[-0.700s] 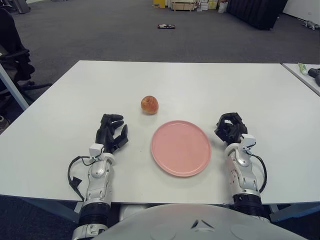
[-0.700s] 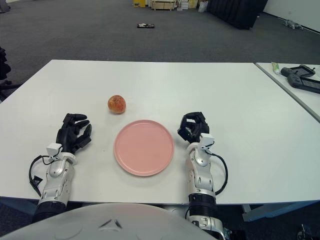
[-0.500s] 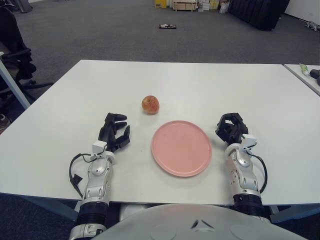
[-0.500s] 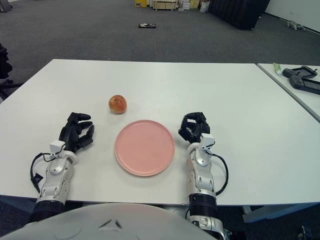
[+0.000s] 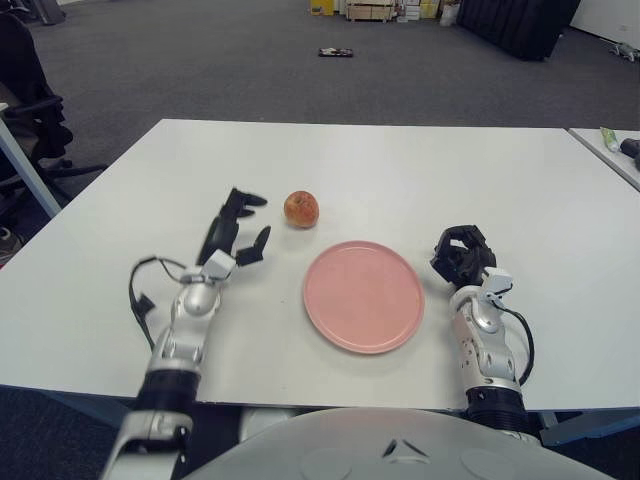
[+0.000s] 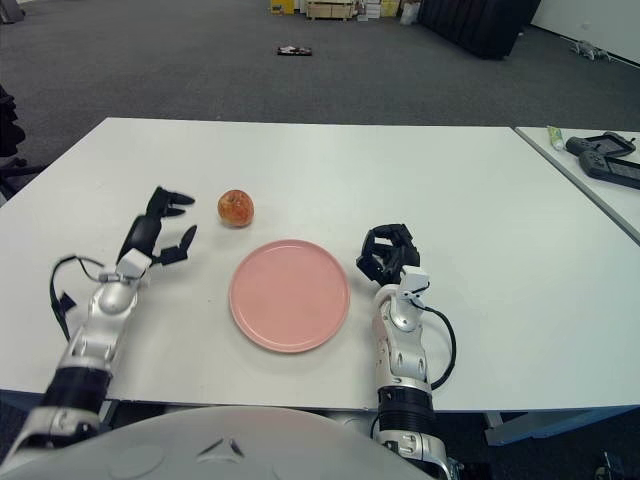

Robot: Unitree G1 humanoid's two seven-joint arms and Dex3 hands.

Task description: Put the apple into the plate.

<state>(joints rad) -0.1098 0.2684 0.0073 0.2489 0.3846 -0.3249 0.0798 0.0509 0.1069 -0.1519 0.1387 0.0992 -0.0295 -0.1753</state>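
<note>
Apple point(image 5: 300, 209) sits between open left hand point(image 5: 236, 230) and plate point(image 5: 363, 296).

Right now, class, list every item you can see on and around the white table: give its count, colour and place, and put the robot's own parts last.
apple: one, red-yellow, on the table beyond the plate's far-left edge
plate: one, pink, bare, on the table between the two hands
table: one, white, before the robot
second table: one, white, at the right edge, carrying dark devices
floor: grey carpet, beyond the table
left hand: one, black, fingers spread, left of the apple, not touching it
right hand: one, black, fingers curled, holding nothing, right of the plate
</note>
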